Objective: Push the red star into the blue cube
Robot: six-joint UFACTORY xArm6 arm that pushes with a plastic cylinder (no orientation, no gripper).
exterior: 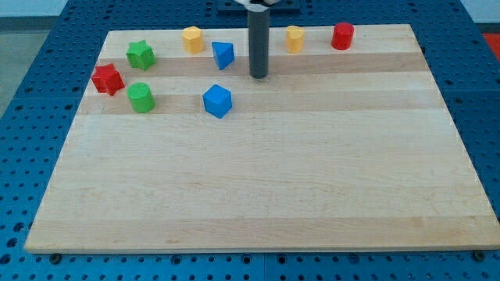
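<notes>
The red star point(107, 79) lies near the board's left edge, toward the view's top. The blue cube point(218, 101) sits to its right, well apart from it. My tip point(258, 76) stands on the board up and to the right of the blue cube, touching no block. It is far to the right of the red star.
A green star point(141, 55) and a green cylinder point(141, 97) lie between the red star and the blue cube. A yellow block point(193, 39), a blue triangular block point(223, 55), another yellow block point(294, 38) and a red cylinder point(342, 36) line the top edge.
</notes>
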